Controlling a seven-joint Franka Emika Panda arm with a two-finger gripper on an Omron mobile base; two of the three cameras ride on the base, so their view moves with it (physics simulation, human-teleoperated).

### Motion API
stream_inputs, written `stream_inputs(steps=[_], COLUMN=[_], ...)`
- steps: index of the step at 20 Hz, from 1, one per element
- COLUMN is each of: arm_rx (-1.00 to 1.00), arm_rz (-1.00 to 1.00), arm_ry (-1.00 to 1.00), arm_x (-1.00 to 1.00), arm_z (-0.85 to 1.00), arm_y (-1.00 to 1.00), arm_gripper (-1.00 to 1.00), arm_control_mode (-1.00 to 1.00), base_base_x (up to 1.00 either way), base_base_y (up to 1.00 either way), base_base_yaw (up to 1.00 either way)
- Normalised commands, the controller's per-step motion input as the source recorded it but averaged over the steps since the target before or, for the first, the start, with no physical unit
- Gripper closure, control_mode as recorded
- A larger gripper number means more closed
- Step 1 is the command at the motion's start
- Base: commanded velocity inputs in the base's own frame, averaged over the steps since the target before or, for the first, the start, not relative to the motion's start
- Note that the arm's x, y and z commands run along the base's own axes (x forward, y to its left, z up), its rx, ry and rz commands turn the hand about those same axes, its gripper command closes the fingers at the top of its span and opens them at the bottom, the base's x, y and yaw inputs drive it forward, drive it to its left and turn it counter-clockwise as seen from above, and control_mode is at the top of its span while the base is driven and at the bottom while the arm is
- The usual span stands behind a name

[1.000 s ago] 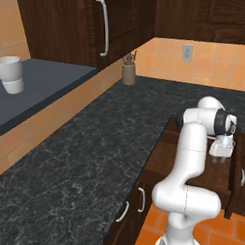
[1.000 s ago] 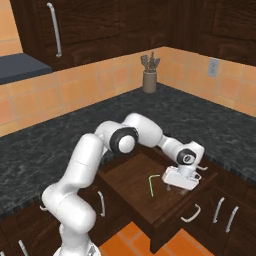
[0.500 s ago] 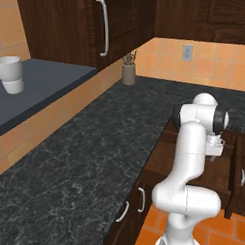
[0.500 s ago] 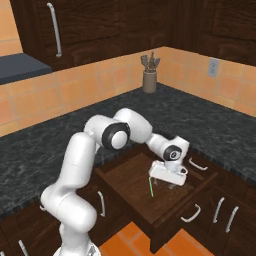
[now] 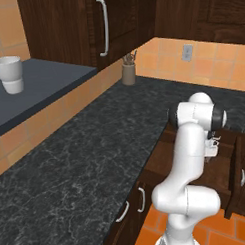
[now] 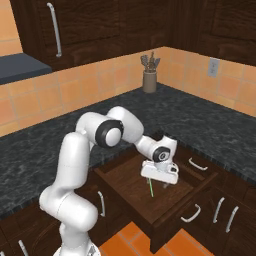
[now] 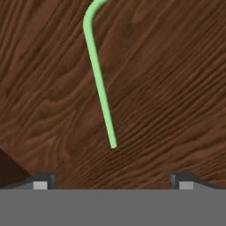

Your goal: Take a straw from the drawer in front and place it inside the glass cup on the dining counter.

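We found the shallow dark brown wooden drawer [image 6: 165,192] already pulled open, the thin bright green straw [image 7: 99,81] lying on its floor. Our two-finger gripper [image 6: 159,176] hovered above, jaws spread, holding nothing. Grasping and delivery remained.

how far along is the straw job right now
Done: the drawer is pulled open and the arm has reached into it. In hand: the gripper is open, low over the straw, which lies flat on the drawer floor, not gripped. Left: close on the straw, lift it out, carry it to the glass cup on the dining counter.
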Motion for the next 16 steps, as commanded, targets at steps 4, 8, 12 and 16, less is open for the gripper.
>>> stream_inputs(steps=[4, 8, 12, 16], arm_rx=[-0.06, -0.04, -0.04, -0.06], arm_rz=[-0.09, -0.08, -0.05, -0.05], arm_ry=[-0.03, -0.04, -0.03, -0.05], arm_x=[0.1, 0.19, 0.24, 0.21], arm_z=[-0.15, -0.12, -0.18, -0.23], arm_y=[0.09, 0.27, 0.12, 0.16], arm_gripper=[-1.0, -1.0, -1.0, -1.0], arm_control_mode=[-1.0, -1.0, -1.0, -1.0], base_base_x=[0.0, 0.0, 0.0, 0.0], base_base_y=[0.0, 0.0, 0.0, 0.0], base_base_yaw=[0.0, 0.0, 0.0, 0.0])
